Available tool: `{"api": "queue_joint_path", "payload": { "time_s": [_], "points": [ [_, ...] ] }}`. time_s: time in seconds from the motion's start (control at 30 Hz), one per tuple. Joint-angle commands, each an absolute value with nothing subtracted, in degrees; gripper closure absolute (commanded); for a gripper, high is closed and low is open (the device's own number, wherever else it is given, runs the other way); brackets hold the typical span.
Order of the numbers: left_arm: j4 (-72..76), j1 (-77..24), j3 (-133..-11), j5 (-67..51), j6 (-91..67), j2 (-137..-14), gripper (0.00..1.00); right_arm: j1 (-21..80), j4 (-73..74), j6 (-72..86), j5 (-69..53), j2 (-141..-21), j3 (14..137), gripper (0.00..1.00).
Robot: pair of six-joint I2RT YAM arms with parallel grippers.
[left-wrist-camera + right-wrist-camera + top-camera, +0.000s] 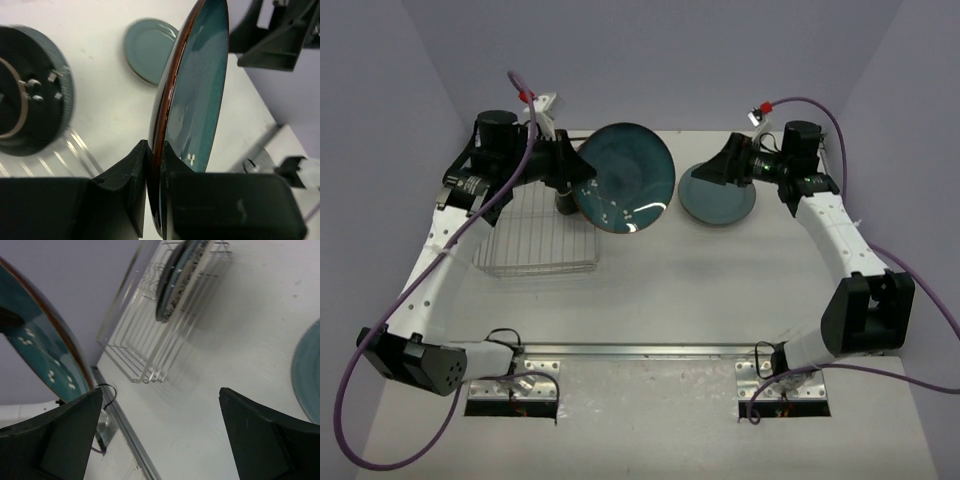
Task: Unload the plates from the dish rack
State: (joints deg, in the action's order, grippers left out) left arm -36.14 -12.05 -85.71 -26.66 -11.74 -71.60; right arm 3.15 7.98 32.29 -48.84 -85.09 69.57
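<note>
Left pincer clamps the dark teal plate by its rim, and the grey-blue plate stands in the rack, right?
No. The left pincer does clamp the dark teal plate by its rim, but the top view shows the grey-blue plate flat on the table, outside the rack.

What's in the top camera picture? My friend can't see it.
The left gripper holds a dark teal plate up beside the wire dish rack. The right gripper hovers by a grey-blue plate lying flat on the white table.
</note>
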Motion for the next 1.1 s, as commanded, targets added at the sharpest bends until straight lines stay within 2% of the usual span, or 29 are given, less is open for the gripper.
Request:
{"api": "queue_joint_path", "payload": {
  "time_s": [0.0,0.27,0.33,0.4,0.43,0.6,0.63,0.73,0.77,0.8,0.83,0.87,0.93,1.07],
  "points": [
    [-25.1,-11.7,-86.5,-42.6,-18.4,-72.9,1.00,6.0,-4.7,38.5,-54.9,-82.0,68.9,0.01],
    [-21.7,-11.7,-85.3,-52.0,-22.1,-77.5,1.00,11.0,-6.4,36.5,-54.7,-82.9,68.4,0.01],
    [-21.4,-11.7,-85.1,-53.1,-22.2,-78.3,1.00,12.2,-6.1,36.1,-55.2,-83.8,68.5,0.05],
    [-21.3,-11.7,-84.8,-53.4,-22.2,-78.8,1.00,13.2,-5.8,35.9,-55.5,-84.5,68.6,0.18],
    [-21.3,-11.7,-84.8,-53.6,-22.2,-79.3,1.00,13.5,-5.7,35.9,-56.1,-84.9,68.7,0.28],
    [-21.1,-11.7,-84.9,-53.8,-22.1,-80.9,1.00,13.7,-4.8,36.2,-58.5,-86.0,68.6,0.57],
    [-20.9,-11.8,-84.9,-53.8,-22.2,-81.1,1.00,13.7,-4.3,36.2,-59.0,-86.2,68.6,0.71],
    [-21.0,-11.7,-85.1,-52.4,-22.3,-81.7,1.00,13.7,-3.2,36.5,-60.9,-86.7,68.6,0.94],
    [-21.2,-11.6,-85.2,-51.3,-22.2,-82.0,0.93,13.7,-3.0,36.7,-61.2,-86.7,68.1,0.98],
    [-21.4,-11.6,-85.3,-50.4,-22.1,-82.1,0.81,13.7,-2.9,37.0,-61.3,-86.5,67.7,1.00],
    [-21.6,-11.5,-85.2,-49.5,-22.0,-82.2,0.63,13.7,-3.0,37.1,-61.2,-86.3,67.5,1.00],
    [-22.1,-11.3,-85.2,-47.9,-21.9,-82.2,0.34,13.4,-2.9,37.3,-60.8,-86.1,67.0,1.00],
    [-23.8,-11.0,-85.5,-44.4,-20.9,-82.2,0.00,12.0,-2.9,38.0,-60.6,-86.3,66.4,1.00],
    [-26.6,-9.7,-86.6,-36.9,-19.6,-81.9,0.00,7.0,-2.9,40.4,-60.1,-87.7,66.4,1.00]
  ]
}}
